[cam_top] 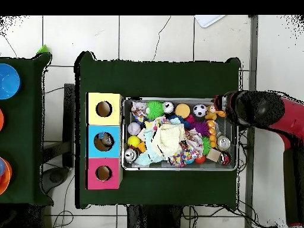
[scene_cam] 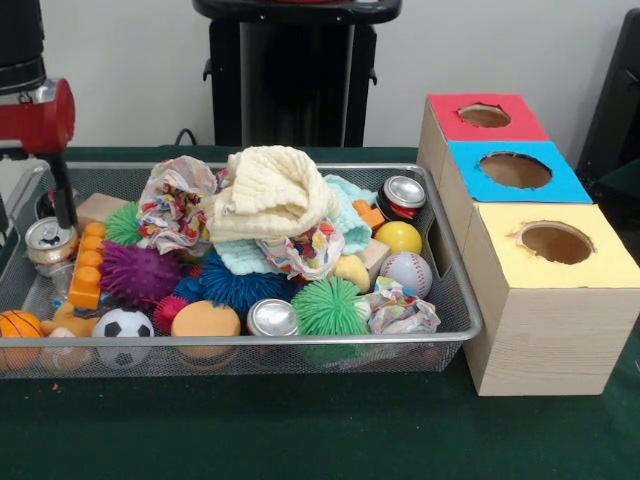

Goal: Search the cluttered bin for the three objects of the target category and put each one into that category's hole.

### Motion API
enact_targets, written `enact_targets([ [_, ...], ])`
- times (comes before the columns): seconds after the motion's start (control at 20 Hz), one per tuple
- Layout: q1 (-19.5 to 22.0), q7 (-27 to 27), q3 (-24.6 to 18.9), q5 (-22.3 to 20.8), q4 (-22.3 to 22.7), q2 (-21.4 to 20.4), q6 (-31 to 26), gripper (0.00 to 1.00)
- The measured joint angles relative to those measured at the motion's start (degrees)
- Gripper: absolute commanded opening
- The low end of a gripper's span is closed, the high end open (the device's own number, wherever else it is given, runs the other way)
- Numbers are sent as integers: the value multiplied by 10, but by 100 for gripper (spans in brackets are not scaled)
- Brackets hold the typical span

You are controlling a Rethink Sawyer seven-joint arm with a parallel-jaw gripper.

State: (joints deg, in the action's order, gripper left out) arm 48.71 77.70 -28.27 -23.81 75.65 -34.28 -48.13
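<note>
The wire mesh bin (scene_cam: 455,290) is piled with toys, cloths and cans; it also shows in the overhead view (cam_top: 178,168). My gripper (scene_cam: 67,220) is held high above the bin's left end, where there is a silver can (scene_cam: 49,240). Something pale and see-through (scene_cam: 61,280) lies right below that can; I cannot tell if it is a clear plastic container. No other clear container shows. The blue-topped box's hole (scene_cam: 515,170) is right of the bin, between the red and yellow boxes. In the overhead view the gripper shows at the end of the arm (cam_top: 261,110).
A cream cloth (scene_cam: 270,190) tops the pile. Two more cans (scene_cam: 272,318) (scene_cam: 403,195), spiky balls, a baseball (scene_cam: 406,272), a soccer ball (scene_cam: 123,325) and dotted paper wads (scene_cam: 175,205) fill the bin. The red-topped box (scene_cam: 484,116) and yellow-topped box (scene_cam: 556,243) flank the blue one.
</note>
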Motion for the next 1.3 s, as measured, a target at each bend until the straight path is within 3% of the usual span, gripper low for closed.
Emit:
enact_targets([
  [1.3,-1,0,0,-27,10,26,32,100],
])
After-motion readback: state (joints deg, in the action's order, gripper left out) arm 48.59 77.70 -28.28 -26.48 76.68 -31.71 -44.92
